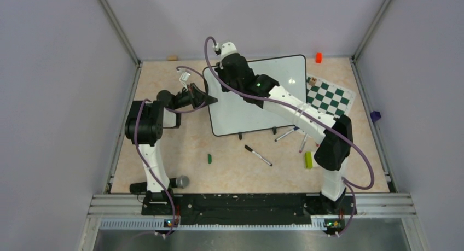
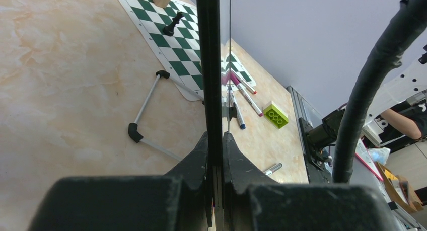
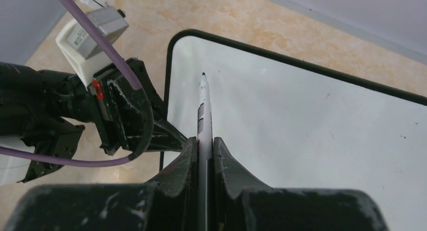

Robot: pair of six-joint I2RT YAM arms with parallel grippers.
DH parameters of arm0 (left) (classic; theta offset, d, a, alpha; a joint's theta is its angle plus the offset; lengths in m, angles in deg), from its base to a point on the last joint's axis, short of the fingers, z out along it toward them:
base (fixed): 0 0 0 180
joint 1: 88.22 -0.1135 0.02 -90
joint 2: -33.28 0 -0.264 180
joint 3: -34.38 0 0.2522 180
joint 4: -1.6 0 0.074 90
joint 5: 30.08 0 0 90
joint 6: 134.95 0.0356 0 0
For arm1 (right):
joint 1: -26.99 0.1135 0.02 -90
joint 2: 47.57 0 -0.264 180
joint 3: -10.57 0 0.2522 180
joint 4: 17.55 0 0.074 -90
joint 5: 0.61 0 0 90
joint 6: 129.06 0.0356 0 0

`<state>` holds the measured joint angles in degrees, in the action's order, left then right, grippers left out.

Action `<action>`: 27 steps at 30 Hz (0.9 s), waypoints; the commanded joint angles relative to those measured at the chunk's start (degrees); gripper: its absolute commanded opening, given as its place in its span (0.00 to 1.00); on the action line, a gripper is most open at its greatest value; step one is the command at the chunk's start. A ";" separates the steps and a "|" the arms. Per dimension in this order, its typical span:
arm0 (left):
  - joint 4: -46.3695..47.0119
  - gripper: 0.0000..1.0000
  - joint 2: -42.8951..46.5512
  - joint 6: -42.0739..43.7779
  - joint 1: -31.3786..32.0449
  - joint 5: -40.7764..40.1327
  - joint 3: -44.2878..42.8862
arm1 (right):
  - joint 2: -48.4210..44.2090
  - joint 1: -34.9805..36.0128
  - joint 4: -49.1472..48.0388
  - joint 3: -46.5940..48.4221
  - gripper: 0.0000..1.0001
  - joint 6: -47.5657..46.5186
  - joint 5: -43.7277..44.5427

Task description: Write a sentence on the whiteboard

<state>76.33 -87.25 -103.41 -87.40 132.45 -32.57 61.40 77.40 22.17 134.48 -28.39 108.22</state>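
White gloss, black frame: there's the board (image 1: 249, 117), held up off the table mid-surface (image 1: 180, 152) with the chess mat (image 1: 330, 96) just beside its right edge. From what we can see, its face is bare, with no ink and none of the sentence down yet.

Left jaws first. They're closed tight on the board's left edge, frame pinched between them, and the left wrist view runs straight along that black rim. Right jaws next: clamped on a marker (image 3: 204, 107), gripped around the barrel with the dark tip pointing out over the board's upper-left corner. Whether the tip touches the gloss, we can't tell from here.

How will this handle? We'd call the board stiff and fairly light, and that slick face gives the pen nothing to bite on. It looks ready to skate or rock under a stroke, which is why the left-hand pinch matters. The frame edge is the place to hold it, well away from the writing area. The marker is thin, hard and light. A mid-barrel grip leaves a long lever, so pressing hard could swivel it in the jaws. Light contact and short strokes look the safer bet.

A spare pen (image 1: 257, 155) and a green block (image 1: 308, 159) lie loose nearer the arms' bases, well apart from the action.
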 commanded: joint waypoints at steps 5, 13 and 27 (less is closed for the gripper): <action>4.22 0.00 -2.11 6.70 1.45 9.58 -0.07 | -4.26 -1.36 -4.30 -2.52 0.00 -3.26 -2.23; 4.21 0.00 -1.86 7.04 1.40 9.55 0.27 | -3.53 -1.54 -4.86 -1.80 0.00 -3.88 -3.31; 4.19 0.00 -1.72 7.13 1.46 9.65 0.27 | -0.37 -1.51 -3.79 1.66 0.00 -3.54 -2.09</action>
<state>76.22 -87.25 -103.37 -87.37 132.54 -32.64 60.83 76.20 19.68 132.51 -31.56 105.61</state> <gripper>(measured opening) 0.083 0.087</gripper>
